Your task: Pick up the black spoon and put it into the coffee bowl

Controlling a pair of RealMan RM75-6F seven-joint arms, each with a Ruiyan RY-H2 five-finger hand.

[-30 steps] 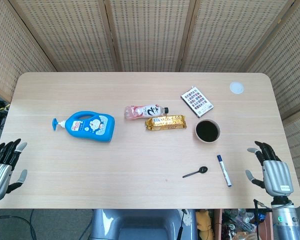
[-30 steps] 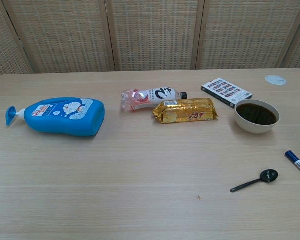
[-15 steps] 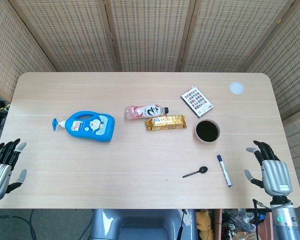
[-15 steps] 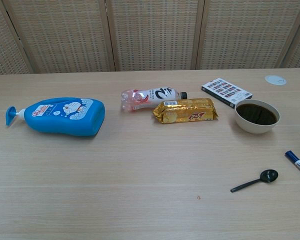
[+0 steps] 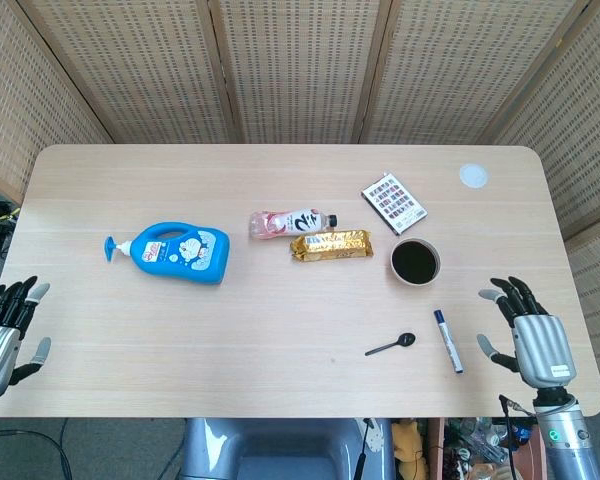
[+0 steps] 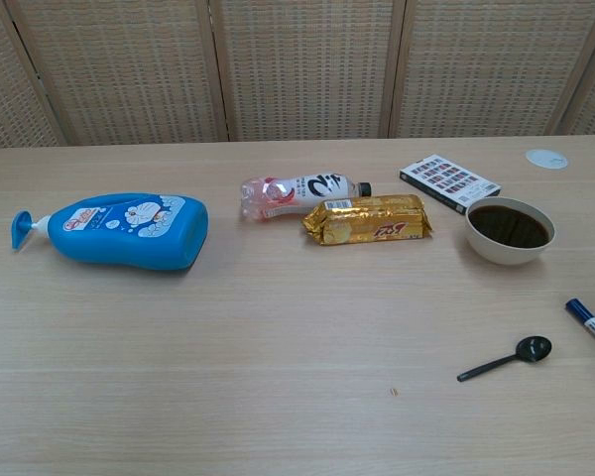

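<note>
The black spoon [image 5: 391, 345] lies flat on the table [image 5: 280, 330], near the front edge. Its round end points toward the pen [image 5: 447, 340], which lies just beside it on the right. The bowl [image 5: 415, 262] with dark coffee sits a little further back, apart from the spoon.

The right hand [image 5: 525, 330] is at the table's right front corner. Its fingers are spread and it holds nothing. The left hand [image 5: 2, 330] is at the left front corner, fingers apart too, with nothing in it. Neither hand shows in the chest view.

In the middle lie a small bottle [image 5: 291, 222] and a gold packet [image 5: 331, 244], close together. A blue bottle [image 5: 175, 252] lies on its side to the left. A box [image 5: 394, 202] sits behind the bowl.
</note>
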